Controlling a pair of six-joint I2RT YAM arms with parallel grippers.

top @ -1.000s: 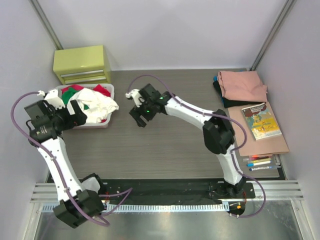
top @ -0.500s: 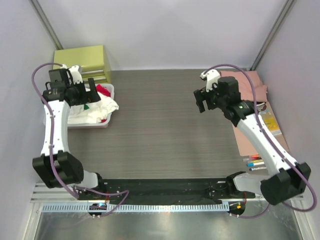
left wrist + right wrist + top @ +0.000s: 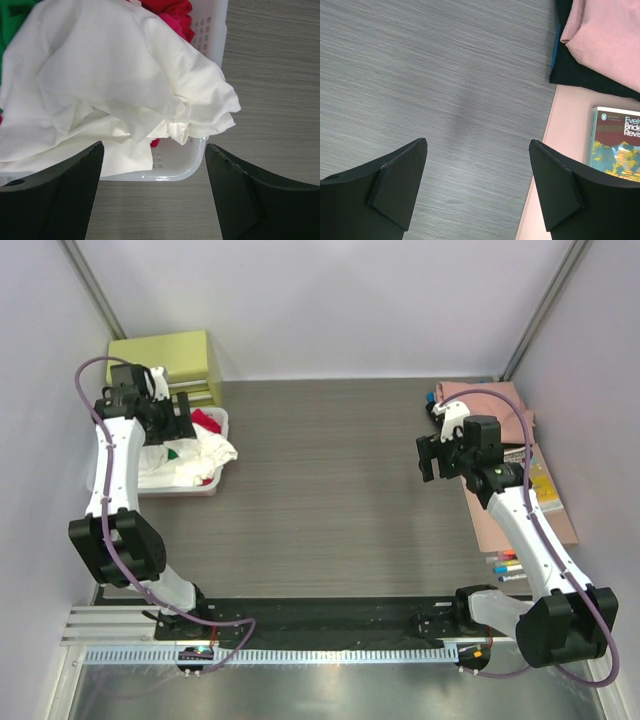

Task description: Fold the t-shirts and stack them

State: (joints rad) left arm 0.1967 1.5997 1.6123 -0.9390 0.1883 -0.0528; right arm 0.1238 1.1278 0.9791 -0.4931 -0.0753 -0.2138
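Unfolded t-shirts fill the white basket (image 3: 205, 487): a crumpled white one (image 3: 200, 452) on top, a red one (image 3: 208, 420) at the back, a bit of green (image 3: 172, 452). My left gripper (image 3: 183, 423) hovers open over the basket's far part. In the left wrist view its fingers (image 3: 75, 190) flank the white shirt (image 3: 110, 75) spilling over the basket rim (image 3: 192, 167), apart from it. A folded salmon-pink shirt (image 3: 490, 410) lies on a black one (image 3: 442, 420) at the right. My right gripper (image 3: 432, 460) hangs open and empty beside that stack.
A yellow-green drawer box (image 3: 165, 360) stands behind the basket. A pink mat (image 3: 515, 525) on the right carries a book (image 3: 530, 480) and several pens (image 3: 518, 565). The right wrist view shows the book (image 3: 620, 135) and mat edge (image 3: 565, 150) beside bare grey tabletop.
The right arm swung from the table's left-middle to the right side by the folded stack. The left arm sank a little and moved to the basket's far side.
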